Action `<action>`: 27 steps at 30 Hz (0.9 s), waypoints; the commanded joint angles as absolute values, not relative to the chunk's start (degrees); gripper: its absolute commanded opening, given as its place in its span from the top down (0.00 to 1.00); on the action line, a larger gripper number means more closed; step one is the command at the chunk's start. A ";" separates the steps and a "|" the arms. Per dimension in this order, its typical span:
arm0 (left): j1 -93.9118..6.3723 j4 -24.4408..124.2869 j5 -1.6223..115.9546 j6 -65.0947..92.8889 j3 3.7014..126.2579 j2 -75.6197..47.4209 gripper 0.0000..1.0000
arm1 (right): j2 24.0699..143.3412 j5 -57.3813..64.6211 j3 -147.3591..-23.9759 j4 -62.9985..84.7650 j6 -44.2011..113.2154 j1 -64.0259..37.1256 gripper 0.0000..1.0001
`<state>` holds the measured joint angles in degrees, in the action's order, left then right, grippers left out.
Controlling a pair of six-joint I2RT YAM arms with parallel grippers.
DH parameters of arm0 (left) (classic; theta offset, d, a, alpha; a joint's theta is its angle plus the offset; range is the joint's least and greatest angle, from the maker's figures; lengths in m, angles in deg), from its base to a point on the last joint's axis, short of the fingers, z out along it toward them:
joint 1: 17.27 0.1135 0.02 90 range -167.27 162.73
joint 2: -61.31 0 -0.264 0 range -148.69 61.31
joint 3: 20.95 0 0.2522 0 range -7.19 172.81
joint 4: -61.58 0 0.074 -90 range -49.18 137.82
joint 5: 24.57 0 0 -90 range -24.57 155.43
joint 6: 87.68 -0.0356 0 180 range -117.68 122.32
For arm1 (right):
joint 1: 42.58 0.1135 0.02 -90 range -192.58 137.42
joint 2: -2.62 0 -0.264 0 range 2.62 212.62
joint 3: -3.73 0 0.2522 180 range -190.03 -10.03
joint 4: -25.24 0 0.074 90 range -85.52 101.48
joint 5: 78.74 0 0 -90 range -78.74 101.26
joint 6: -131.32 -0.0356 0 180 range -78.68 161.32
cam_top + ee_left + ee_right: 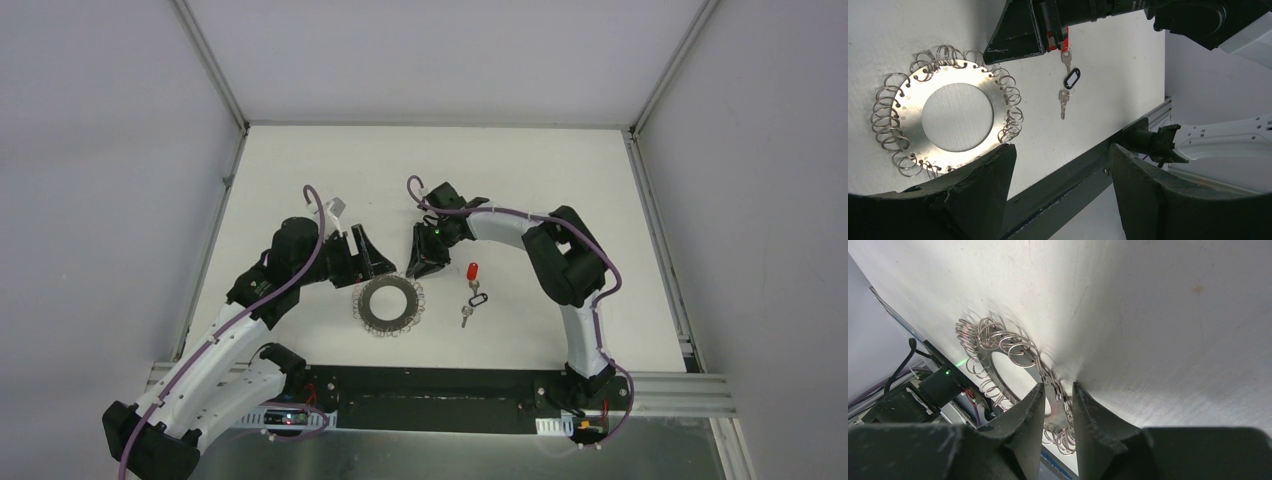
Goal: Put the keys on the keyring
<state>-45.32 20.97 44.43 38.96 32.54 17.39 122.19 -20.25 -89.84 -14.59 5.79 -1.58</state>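
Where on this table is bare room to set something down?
Free: the far half of the table, and the strip right of the keys. Crowded: the keyring, with the left end effector and right end effector just behind it.

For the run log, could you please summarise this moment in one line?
keys loose on table, right of keyring | left tool open, empty | right tool at keyring edge, grip unclear

From my console this reads as a robotics lab cell: a white table (560, 180) boxed in by plain grey panels (100, 150) on aluminium posts (212, 65) (upper left and upper right), with the cabled left arm (222, 338) and right arm (585, 335) bolted to a mounting rail (660, 388) along the bottom.
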 commanded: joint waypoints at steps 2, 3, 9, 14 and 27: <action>-45.31 22.92 43.45 37.89 34.46 17.30 0.29 | 121.44 -17.66 -92.46 -15.35 8.14 -1.52 0.70; -45.31 22.92 43.45 37.83 34.47 17.32 0.29 | 121.46 -17.67 -92.59 -15.41 8.25 -1.60 0.70; -45.31 22.91 43.54 37.91 34.23 17.32 0.29 | 122.02 -19.51 -93.42 -15.16 8.94 -2.36 0.77; -45.31 22.94 43.45 37.94 33.99 17.03 0.29 | 123.03 -23.16 -93.23 -13.21 8.15 -2.65 0.83; -45.31 22.88 43.45 37.87 33.86 17.12 0.29 | 125.12 -24.97 -93.46 -13.39 7.68 -2.59 0.81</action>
<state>-45.32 20.97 44.06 38.96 32.54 16.90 124.58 -24.05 -91.42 -14.08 7.74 -2.59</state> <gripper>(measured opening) 0.712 0.179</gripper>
